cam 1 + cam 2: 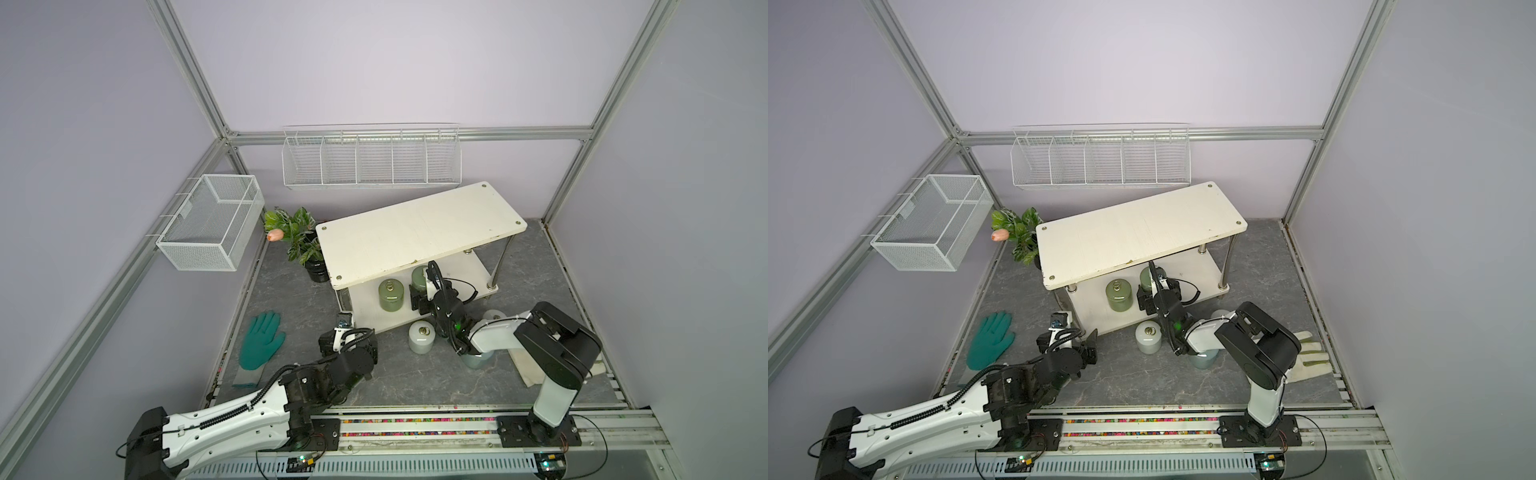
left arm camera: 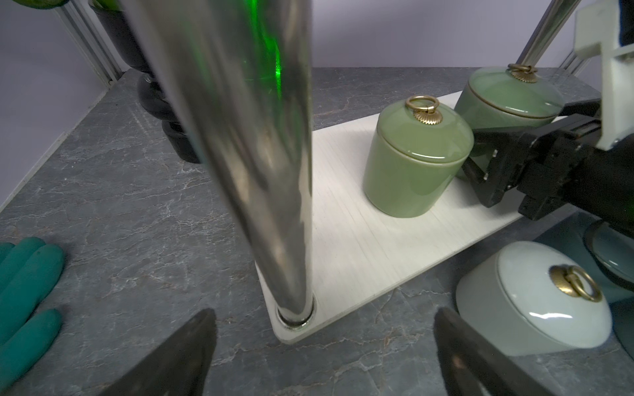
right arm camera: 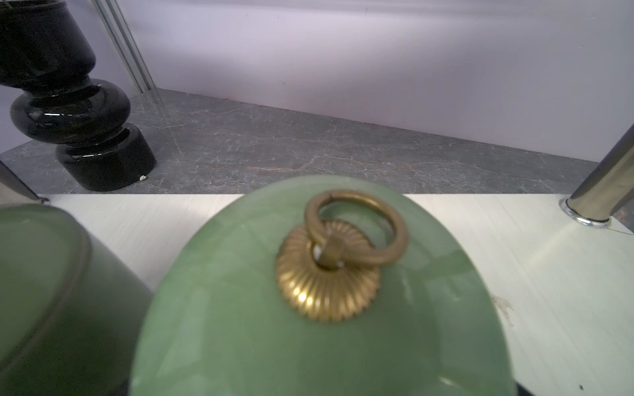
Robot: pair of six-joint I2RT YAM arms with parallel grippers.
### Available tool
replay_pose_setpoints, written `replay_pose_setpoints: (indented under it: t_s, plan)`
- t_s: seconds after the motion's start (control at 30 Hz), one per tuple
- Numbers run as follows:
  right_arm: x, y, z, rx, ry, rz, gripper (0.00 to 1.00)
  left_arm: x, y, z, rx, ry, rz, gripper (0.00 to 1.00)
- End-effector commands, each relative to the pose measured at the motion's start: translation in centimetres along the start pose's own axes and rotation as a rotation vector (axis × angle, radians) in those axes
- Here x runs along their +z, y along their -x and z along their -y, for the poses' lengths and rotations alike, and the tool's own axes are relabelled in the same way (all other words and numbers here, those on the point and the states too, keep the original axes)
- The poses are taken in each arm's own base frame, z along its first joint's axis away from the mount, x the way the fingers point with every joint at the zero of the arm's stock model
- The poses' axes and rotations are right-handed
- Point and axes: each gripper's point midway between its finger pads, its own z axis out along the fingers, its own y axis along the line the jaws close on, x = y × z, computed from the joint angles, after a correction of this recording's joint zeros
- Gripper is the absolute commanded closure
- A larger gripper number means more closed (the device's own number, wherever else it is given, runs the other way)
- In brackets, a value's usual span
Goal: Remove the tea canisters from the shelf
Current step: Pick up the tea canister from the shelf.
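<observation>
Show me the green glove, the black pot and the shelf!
green glove [image 1: 258,348]: in a top view, its palm.
black pot [image 3: 73,113]: right wrist view, its middle bulge.
shelf [image 1: 419,232]: in a top view, its top board.

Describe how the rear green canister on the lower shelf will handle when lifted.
The rear green canister looks glazed, so probably slippery and breakable. Its lid shows a seam, so tilting may shed it.

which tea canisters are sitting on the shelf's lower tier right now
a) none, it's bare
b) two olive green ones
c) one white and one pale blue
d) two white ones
b: the near green canister and the far green canister both stand on the lower board of the shelf, while the white canister stands on the grey tabletop in front of it.
</observation>
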Motion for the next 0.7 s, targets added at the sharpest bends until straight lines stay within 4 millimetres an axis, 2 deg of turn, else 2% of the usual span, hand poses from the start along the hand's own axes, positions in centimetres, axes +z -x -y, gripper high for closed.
replay_pose_setpoints:
  t_s: [0.0,0.2,0.4,0.67]
  plan:
    - [0.73,0.84,0.08,0.003,-0.004,0.034,0.11,-0.23,1.03,0.34,-0.021,-0.007,0.02,0.0]
    - [1.12,0.64,0.38,0.012,-0.022,0.039,0.11,-0.22,0.86,0.27,-0.017,-0.006,0.015,0.0]
    - [1.23,0.62,0.51,0.017,-0.026,0.044,0.0,-0.19,0.87,0.27,-0.018,-0.005,0.019,0.0]
    - [1.17,0.44,0.63,0.023,-0.028,0.045,0.13,0.19,0.2,0.3,0.001,0.007,0.004,0.0]
